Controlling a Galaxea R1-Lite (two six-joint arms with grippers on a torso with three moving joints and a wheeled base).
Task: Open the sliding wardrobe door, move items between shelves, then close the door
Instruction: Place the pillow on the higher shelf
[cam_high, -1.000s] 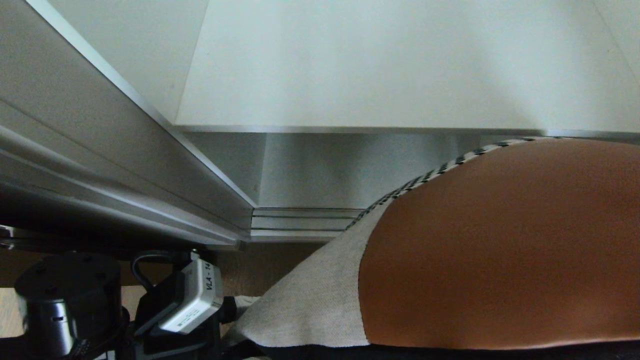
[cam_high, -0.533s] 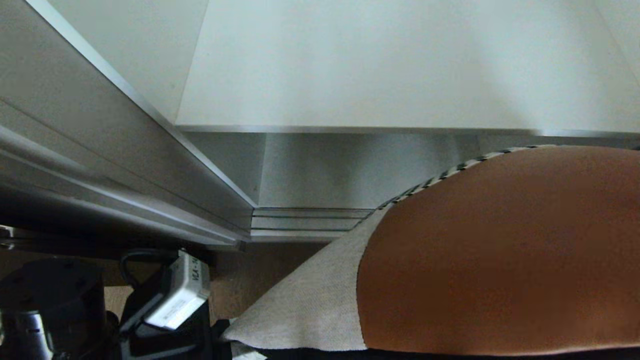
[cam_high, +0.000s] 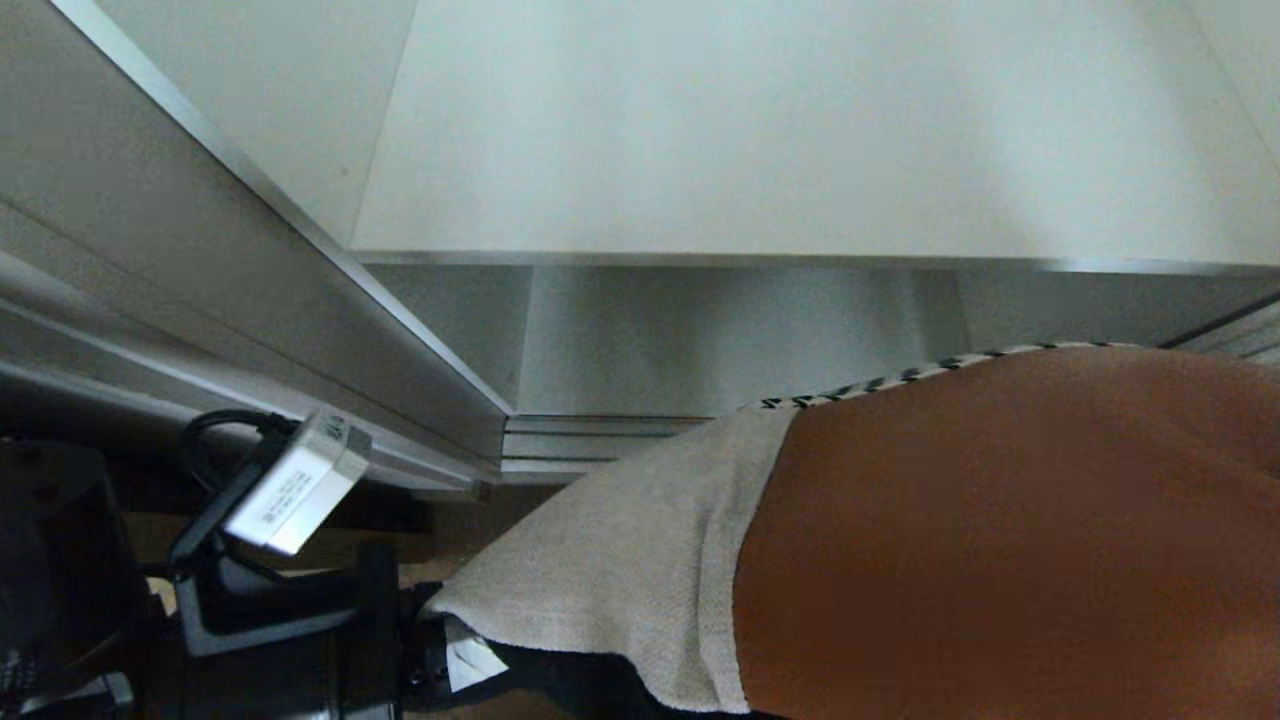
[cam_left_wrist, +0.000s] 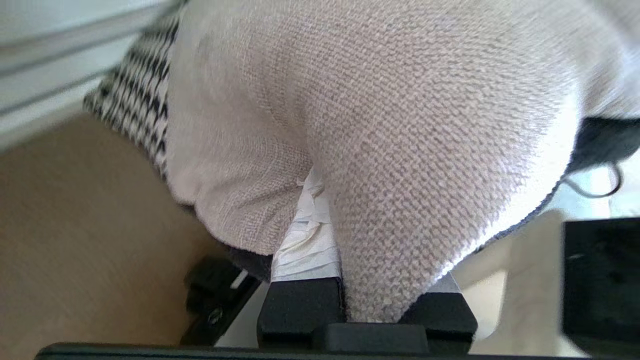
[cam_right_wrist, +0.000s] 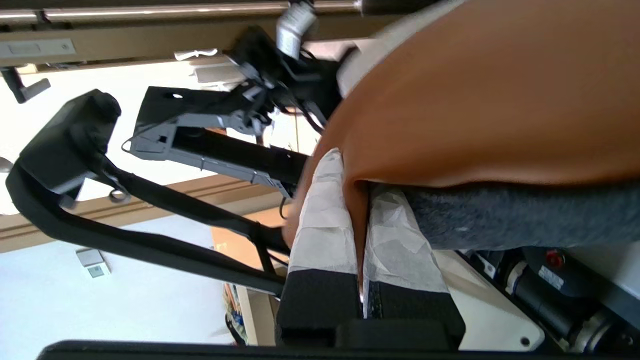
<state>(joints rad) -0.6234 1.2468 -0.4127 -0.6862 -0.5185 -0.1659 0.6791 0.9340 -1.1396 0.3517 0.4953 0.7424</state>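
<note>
The left arm sits in the lower left of the head view, its black wrist housing and white-labelled camera block angled up toward the frame's centre. The left claw reaches rightward from there, low in the frame, and its white-taped fingers are pinched on a fold of cream fabric at the cushion corner. In the left wrist view the black finger bases lie at the bottom centre. The right claw is out of the head view; in the right wrist view its taped fingers, at lower centre, are clamped on the cushion's rust-brown edge.
</note>
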